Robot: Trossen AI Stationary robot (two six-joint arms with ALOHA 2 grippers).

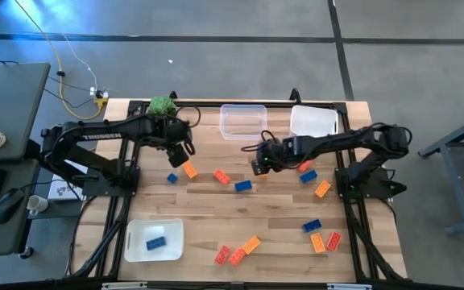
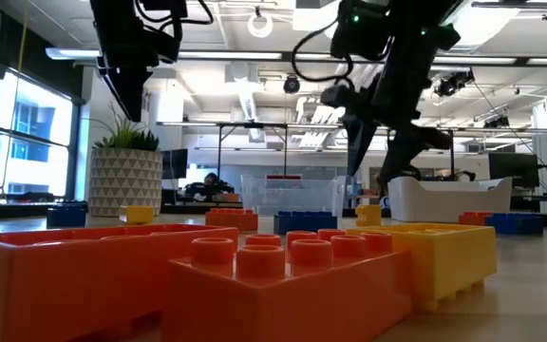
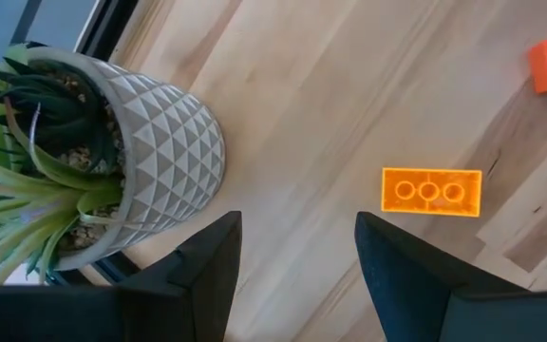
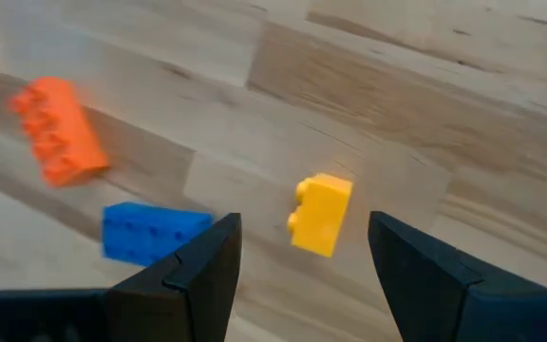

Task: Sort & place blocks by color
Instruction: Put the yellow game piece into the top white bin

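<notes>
Blue, red and orange blocks lie scattered flat on the wooden table [image 1: 272, 209]. My left gripper [image 1: 179, 155] hovers open and empty at the far left, above bare wood between the potted plant and an orange block [image 3: 431, 191], which also shows in the high view [image 1: 189, 170]. My right gripper [image 1: 259, 163] hovers open and empty near the table's middle. A tiny yellow block [image 4: 320, 214] lies just ahead of its fingertips [image 4: 212, 247]. A blue block [image 4: 150, 233] and a red-orange block [image 4: 60, 128] lie beyond. One blue block [image 1: 155, 241] lies in the white tray.
A white tray [image 1: 135, 250] sits at the near left. A clear bin [image 1: 242, 109] and a white bin [image 1: 312, 113] stand at the far edge. A potted plant [image 3: 150, 142] stands at the far left, close to my left gripper. More blocks lie near right [image 1: 321, 235] and near middle [image 1: 236, 251].
</notes>
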